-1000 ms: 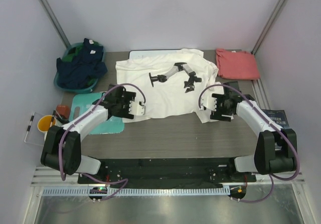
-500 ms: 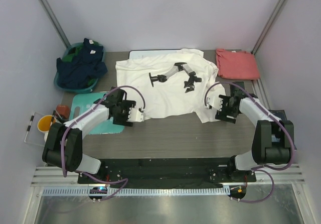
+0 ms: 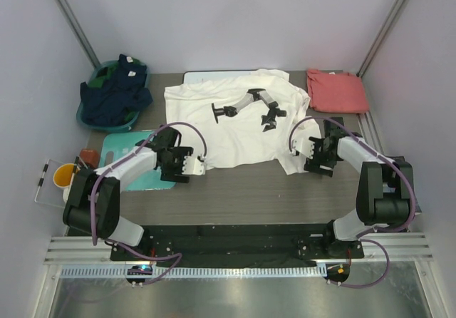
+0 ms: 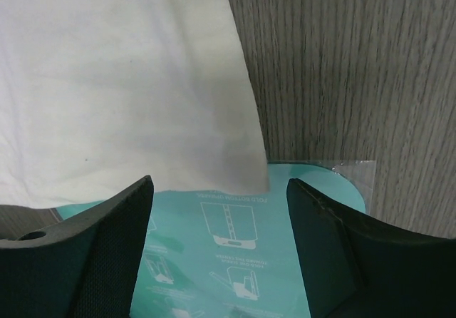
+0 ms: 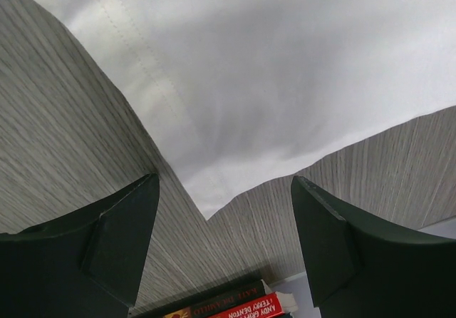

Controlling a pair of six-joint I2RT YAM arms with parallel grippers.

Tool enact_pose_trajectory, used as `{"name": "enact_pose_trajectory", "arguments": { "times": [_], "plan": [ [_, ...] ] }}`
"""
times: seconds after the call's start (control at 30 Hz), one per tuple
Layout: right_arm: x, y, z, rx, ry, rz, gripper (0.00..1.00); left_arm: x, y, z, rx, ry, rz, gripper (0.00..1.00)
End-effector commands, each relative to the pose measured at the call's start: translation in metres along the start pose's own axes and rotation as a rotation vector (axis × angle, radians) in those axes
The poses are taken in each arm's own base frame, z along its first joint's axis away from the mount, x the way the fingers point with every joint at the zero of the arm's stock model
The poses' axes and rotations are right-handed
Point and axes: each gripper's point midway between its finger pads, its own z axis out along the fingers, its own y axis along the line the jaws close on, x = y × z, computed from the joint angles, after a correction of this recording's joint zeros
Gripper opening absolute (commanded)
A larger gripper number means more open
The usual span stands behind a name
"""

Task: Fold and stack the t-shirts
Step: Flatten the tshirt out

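The large cream-white cloth t-shirt [image 3: 235, 122] lies spread mid-frame on the grey counter [image 3: 249, 190], and the salmon-red cloth t-shirt [image 3: 336, 91] sits folded at upper right. The left hand [image 3: 189, 164] and right hand [image 3: 311, 155] gape wide at the white shirt's lower corners, holding nothing.

Grey wood-grain table [image 3: 249, 190]. Plain pale back wall [image 3: 228, 18], left wall [image 3: 28, 83] and right wall [image 3: 427, 83] box it in. Metal struts [image 3: 70, 18] rise from far corners. Brushed steel sheet [image 3: 228, 296] past near edge. Light soft, even.
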Motion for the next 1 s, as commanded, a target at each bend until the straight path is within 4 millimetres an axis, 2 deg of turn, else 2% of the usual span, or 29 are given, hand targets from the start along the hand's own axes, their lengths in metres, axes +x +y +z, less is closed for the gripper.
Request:
{"name": "enact_pose_trajectory", "arguments": {
  "times": [0.0, 0.2, 0.47, 0.5, 0.53, 0.6, 0.63, 0.77, 0.87, 0.97],
  "plan": [
    [0.0, -0.016, 0.002, 0.045, -0.011, 0.025, 0.8, -0.008, 0.007, 0.004, -0.002, -0.028, -0.029, 0.76],
    [0.002, -0.022, 0.007, 0.063, -0.004, 0.034, 0.8, -0.006, 0.011, 0.016, -0.013, -0.008, -0.05, 0.7],
    [0.009, -0.015, 0.015, 0.034, 0.004, 0.025, 0.8, -0.005, 0.015, 0.025, 0.0, 0.015, -0.077, 0.42],
    [0.009, -0.013, 0.017, 0.027, 0.003, 0.026, 0.8, -0.004, 0.015, 0.025, 0.0, 0.017, -0.079, 0.31],
    [0.009, -0.012, 0.018, 0.023, 0.0, 0.024, 0.79, -0.004, 0.014, 0.026, 0.004, 0.019, -0.08, 0.27],
    [0.01, -0.008, 0.021, 0.007, 0.002, 0.014, 0.71, -0.003, 0.015, 0.026, 0.003, 0.023, -0.077, 0.16],
    [0.011, -0.006, 0.023, -0.003, 0.009, 0.012, 0.67, -0.003, 0.015, 0.026, 0.005, 0.027, -0.077, 0.13],
    [0.016, -0.004, 0.032, -0.038, 0.034, 0.032, 0.28, -0.001, 0.018, 0.026, 0.001, 0.04, -0.074, 0.05],
    [0.015, -0.008, 0.029, -0.036, 0.036, 0.04, 0.1, 0.0, 0.021, 0.024, -0.009, 0.047, -0.077, 0.0],
    [0.009, -0.017, 0.018, -0.015, 0.016, 0.039, 0.01, 0.0, 0.03, 0.018, -0.037, 0.056, -0.087, 0.0]
  ]
}}
